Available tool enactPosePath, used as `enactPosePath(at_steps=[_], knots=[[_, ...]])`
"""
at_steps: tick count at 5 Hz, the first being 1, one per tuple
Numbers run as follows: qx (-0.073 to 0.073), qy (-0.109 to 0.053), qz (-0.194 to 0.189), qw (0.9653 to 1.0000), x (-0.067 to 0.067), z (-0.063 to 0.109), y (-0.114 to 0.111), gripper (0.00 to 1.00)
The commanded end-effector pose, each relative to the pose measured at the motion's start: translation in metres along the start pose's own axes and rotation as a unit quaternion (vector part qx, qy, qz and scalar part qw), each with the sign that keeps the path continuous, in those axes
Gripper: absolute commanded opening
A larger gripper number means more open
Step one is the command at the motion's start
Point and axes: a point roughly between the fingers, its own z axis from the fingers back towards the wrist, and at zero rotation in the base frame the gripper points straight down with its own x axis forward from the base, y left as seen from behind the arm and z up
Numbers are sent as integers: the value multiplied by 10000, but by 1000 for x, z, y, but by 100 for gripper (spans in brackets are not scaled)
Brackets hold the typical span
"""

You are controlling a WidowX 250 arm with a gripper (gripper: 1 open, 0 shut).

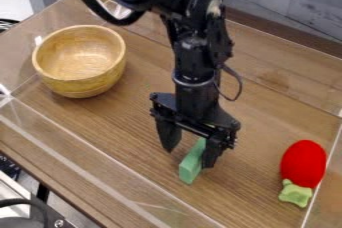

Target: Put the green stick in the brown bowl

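The green stick (194,164) lies flat on the wooden table at front centre, partly hidden behind my gripper. My gripper (191,150) points straight down over the stick's far part, jaws open, one finger on each side of it. Only the stick's near half shows below the fingers. The brown bowl (80,60), round and light wood, sits at the left rear of the table with nothing in it. Whether the fingertips touch the table cannot be told.
A red rounded object (303,162) with a small pale-green piece (294,193) lies at the right front. A clear plastic wall (80,167) runs along the front and sides. A clear folded piece (110,9) stands behind the bowl.
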Motion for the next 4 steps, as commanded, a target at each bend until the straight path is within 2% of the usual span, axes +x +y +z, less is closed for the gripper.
enactPosePath(at_steps=[1, 2, 4], knots=[[-35, -310, -207, 9993, 8, -8, 0, 100], [-55, -491, -339, 9982, 13, -11, -1, 100], [-10, -672, -188, 9976, 39, -3, 17, 100]])
